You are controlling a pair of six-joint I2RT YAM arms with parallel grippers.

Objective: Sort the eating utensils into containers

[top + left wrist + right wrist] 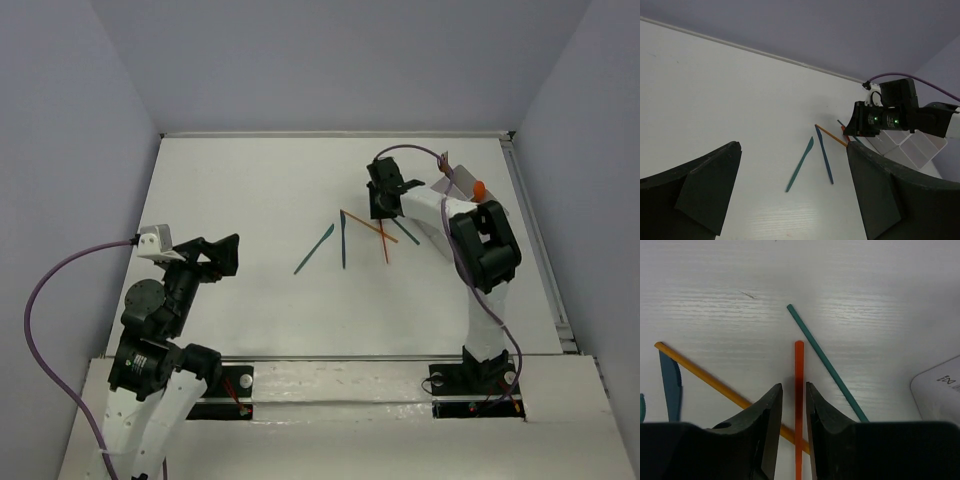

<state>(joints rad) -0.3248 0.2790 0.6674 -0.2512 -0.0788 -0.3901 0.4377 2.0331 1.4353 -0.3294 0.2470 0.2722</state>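
Observation:
Several thin utensils lie mid-table. A teal knife [314, 249] [801, 164] and a blue knife [343, 242] [824, 154] lie on the left. A yellow-orange handle [700, 374], an orange handle [799, 360] and a teal handle [825, 362] cross under my right gripper [384, 210] [794, 386]. Its jaws are low over the table and straddle the orange handle with a narrow gap on each side. The white divided tray [920, 150] [940, 392] sits just right of it, mostly hidden by the arm in the top view. My left gripper [222, 255] [793, 146] is wide open and empty, raised, left of the knives.
The right arm's body [485, 245] stands over the table's right side. A small orange object [478, 187] shows beside its elbow. A purple cable [60, 280] loops from the left wrist. Grey walls close the table on three sides.

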